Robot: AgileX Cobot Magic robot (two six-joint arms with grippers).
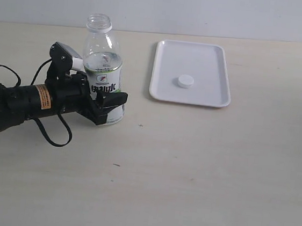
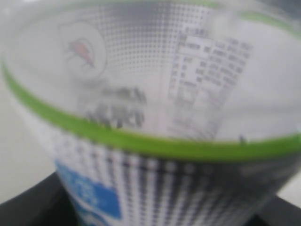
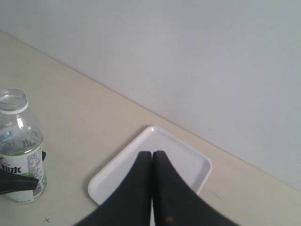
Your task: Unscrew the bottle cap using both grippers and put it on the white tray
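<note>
The clear bottle (image 1: 101,70) stands upright on the table at the left, its threaded neck bare. My left gripper (image 1: 108,107) reaches in from the left and is shut on the bottle low down, over the label. In the left wrist view the blurred white-and-green label of the bottle (image 2: 150,94) fills the picture, with a black finger (image 2: 28,205) at its edge. The small white bottle cap (image 1: 185,81) lies in the middle of the white tray (image 1: 210,60). My right gripper (image 3: 151,154) hangs shut and empty above the tray (image 3: 117,174), hiding the cap; the bottle (image 3: 21,155) stands well apart from it.
The beige table runs back to a pale wall (image 1: 205,11). A black cable (image 1: 57,135) of the left arm loops onto the table in front of the arm. The right arm does not appear in the exterior view.
</note>
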